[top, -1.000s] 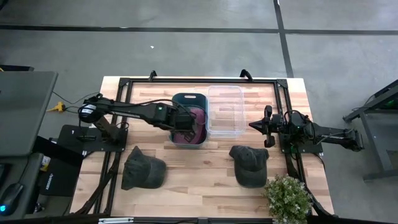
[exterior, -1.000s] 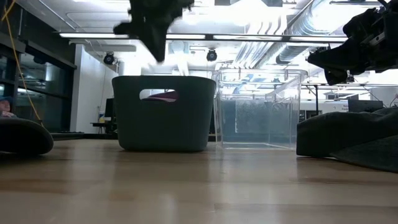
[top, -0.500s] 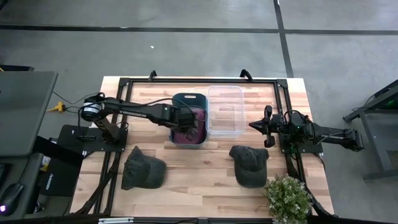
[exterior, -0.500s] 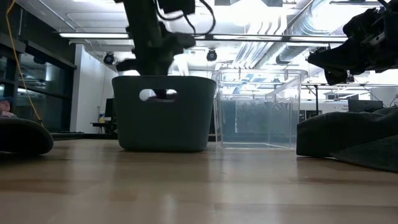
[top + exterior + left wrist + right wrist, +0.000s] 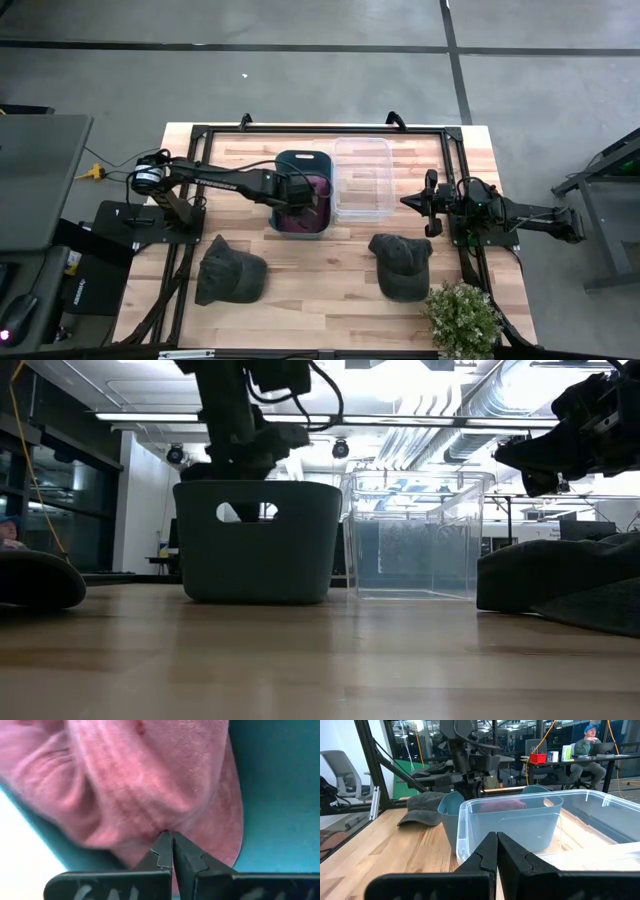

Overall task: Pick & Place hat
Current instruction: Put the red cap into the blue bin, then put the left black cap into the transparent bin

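Left claw [image 5: 172, 836] now lower in bin [image 5: 283, 165]; two grey hats [image 5: 229, 270] outside.

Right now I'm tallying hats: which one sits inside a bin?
The pink hat, in the teal bin under the left claw. The two dark hats lie on the table.

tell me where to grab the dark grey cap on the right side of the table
Judging by the high view, the dark grey fabric cap lies flat with its rounded crown bulging up and a potted plant beside it. Best bet: bring the right tool straight down and pinch a fold of the crown, since the brim looks flush against the wooden table.
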### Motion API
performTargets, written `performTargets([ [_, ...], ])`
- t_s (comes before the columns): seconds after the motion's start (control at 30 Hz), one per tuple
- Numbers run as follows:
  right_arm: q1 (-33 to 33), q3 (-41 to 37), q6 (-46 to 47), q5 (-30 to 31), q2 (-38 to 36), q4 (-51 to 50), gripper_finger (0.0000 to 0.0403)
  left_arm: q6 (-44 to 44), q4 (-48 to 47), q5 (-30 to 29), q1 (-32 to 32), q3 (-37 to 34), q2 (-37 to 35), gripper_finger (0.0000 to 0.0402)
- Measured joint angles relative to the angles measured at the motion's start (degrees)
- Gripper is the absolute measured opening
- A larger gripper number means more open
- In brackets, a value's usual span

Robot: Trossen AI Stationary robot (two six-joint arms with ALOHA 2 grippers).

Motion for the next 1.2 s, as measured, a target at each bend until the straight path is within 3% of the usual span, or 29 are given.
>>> performTargets([
  [0.53,0.0,0.0,0.0,0.0,0.0,0.0,0.0,0.2,-14.5,-5.7,-2.7,7.9,-2.4,0.0],
  [1.2,0.0,0.0,0.0,0.0,0.0,0.0,0.0,-12.9,-27.2,-9.3,-14.5,7.5,-12.9,0.0],
])
